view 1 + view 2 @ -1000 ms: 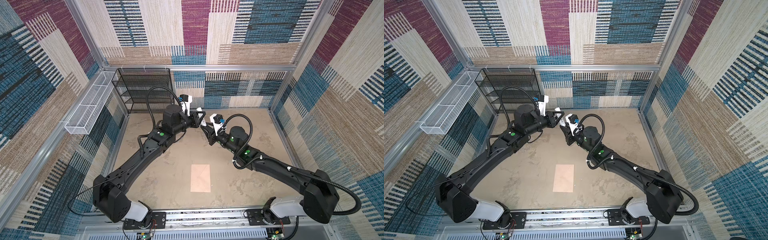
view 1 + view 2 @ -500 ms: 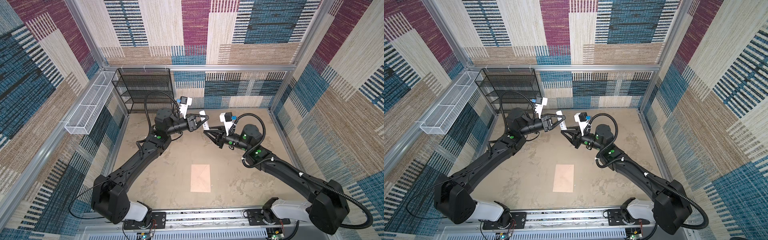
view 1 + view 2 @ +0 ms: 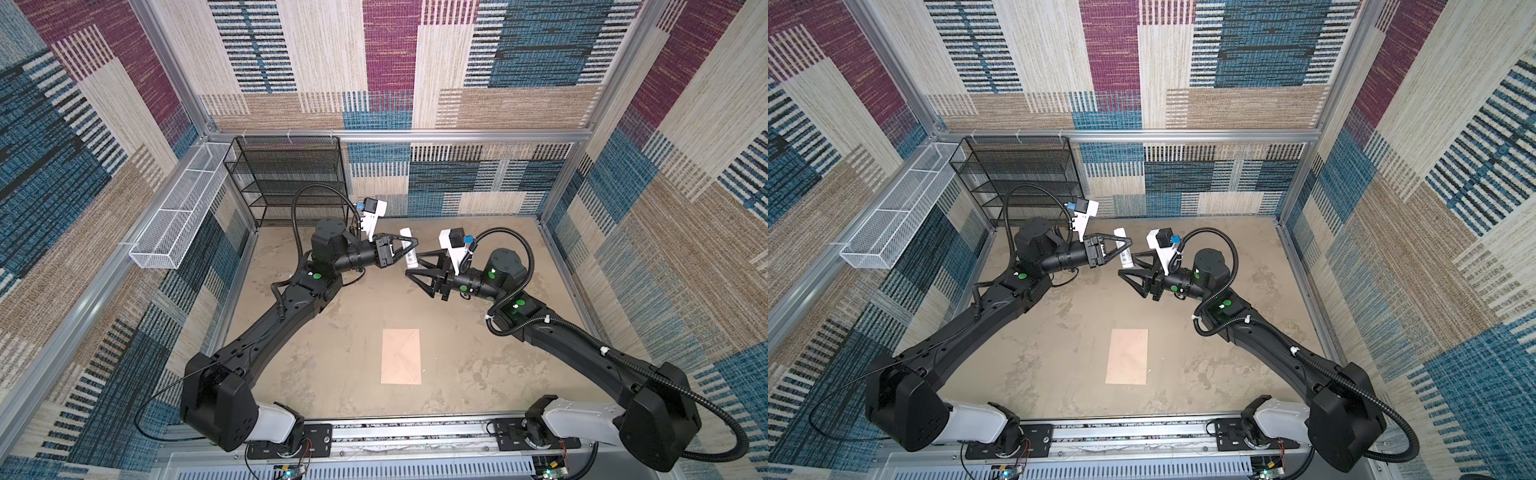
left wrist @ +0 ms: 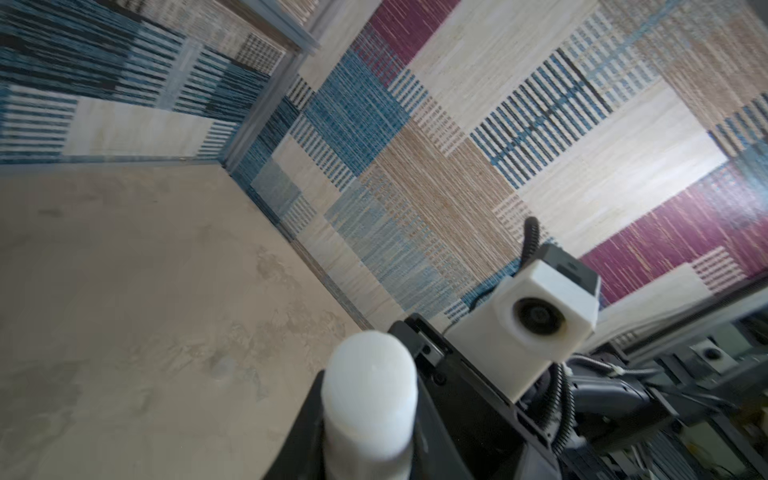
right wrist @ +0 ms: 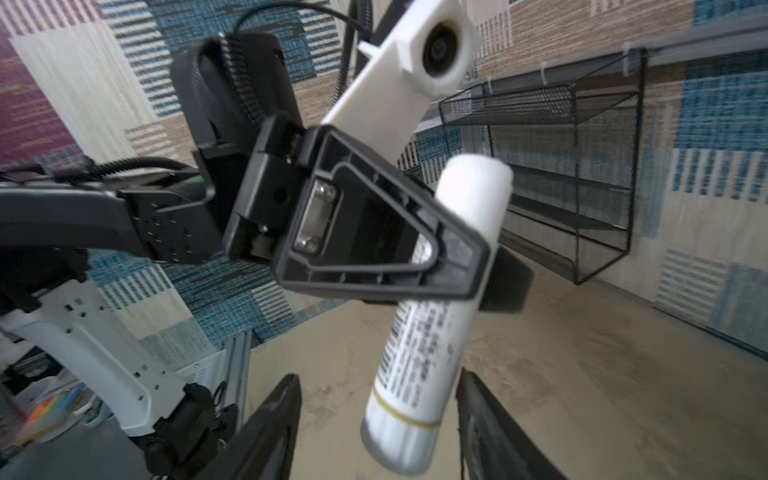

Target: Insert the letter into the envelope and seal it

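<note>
Bright, even light with soft shadows.
Both wrist views are blurry, and the white round plastic tube (image 4: 369, 399) looks fuzzy up close.

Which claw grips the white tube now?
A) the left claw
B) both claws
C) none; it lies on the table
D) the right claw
A: the left claw is shut on the white tube, while the right claw stands open around its free end.

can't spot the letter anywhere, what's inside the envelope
The envelope lies flat on the table, flap folded shut, so its inside is hidden. No letter shows around it.
</note>
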Available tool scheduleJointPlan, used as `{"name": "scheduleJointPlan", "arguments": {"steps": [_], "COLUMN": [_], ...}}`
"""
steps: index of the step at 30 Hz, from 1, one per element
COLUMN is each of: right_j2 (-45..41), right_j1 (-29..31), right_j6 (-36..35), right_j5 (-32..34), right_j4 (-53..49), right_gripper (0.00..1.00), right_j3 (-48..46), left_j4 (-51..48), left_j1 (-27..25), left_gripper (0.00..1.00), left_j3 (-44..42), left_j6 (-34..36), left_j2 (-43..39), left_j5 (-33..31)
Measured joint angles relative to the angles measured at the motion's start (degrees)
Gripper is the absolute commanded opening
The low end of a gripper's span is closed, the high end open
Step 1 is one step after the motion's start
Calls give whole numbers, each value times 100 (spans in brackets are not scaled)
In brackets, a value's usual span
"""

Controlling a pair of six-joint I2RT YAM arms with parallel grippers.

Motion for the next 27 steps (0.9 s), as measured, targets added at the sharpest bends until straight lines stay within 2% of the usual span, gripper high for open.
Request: {"name": "scheduleJointPlan", "arguments": {"steps": [6,13,19,27], "right_j2": [157,487,509,249], "right_j1": [688,955,907,651], "right_j6": [-918,-1357,-1381,-859], "right_j5": [1526,3200,3390,2463], "right_j4": [2,409,581,575], "right_gripper": [60,55,54,52], "right_j3": [-155,11,28,-175], "left_j4": [-881,-1403,-1397,-870], "left_j1": [-166,-341,-330,31], "left_gripper": [0,0,0,0], "left_j3": [592,691,575,459], "left_j6": [612,920,944,621], "left_j2": [61,90,15,59], "left_j5": [-1510,-2422,-2511,-1532]}}
